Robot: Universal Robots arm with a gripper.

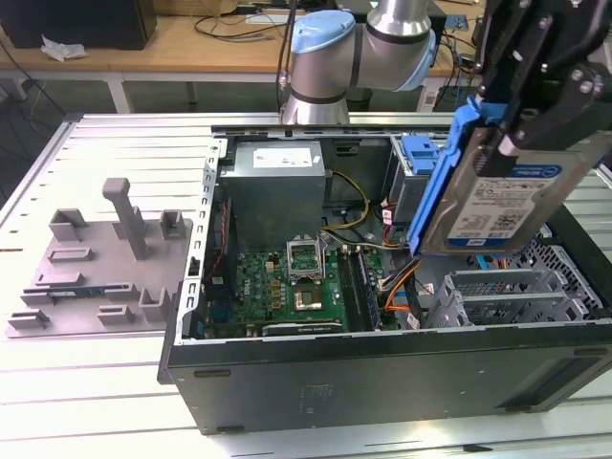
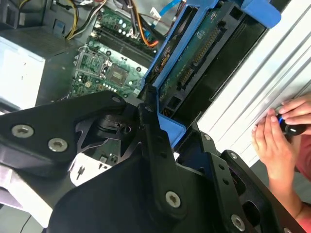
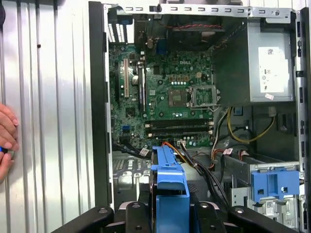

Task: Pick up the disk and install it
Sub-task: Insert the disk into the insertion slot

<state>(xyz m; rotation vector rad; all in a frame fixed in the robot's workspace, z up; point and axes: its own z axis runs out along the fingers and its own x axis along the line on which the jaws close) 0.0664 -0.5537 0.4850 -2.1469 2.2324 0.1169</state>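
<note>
The disk [image 1: 504, 198], a silver drive with a blue-and-white label in a blue caddy, hangs tilted above the open computer case [image 1: 382, 368], over its end on the exterior view's right. My gripper [image 1: 537, 129] holds it from above. In the second wrist view the disk [image 2: 195, 62] shows its green circuit-board underside, with the black fingers [image 2: 151, 127] holding the blue frame. In the first wrist view the disk [image 3: 169, 178] is seen edge-on between the gripper [image 3: 170, 216] parts, below the motherboard [image 3: 167, 94] in the picture.
A blue bracket [image 1: 421, 158] tops the metal drive cage [image 3: 272, 183] inside the case. The power supply [image 1: 277, 180] and cables [image 1: 359, 225] lie nearby. A grey fixture plate [image 1: 105, 268] sits on the exterior view's left. A person's hand [image 2: 277, 141] rests on the table beside the case.
</note>
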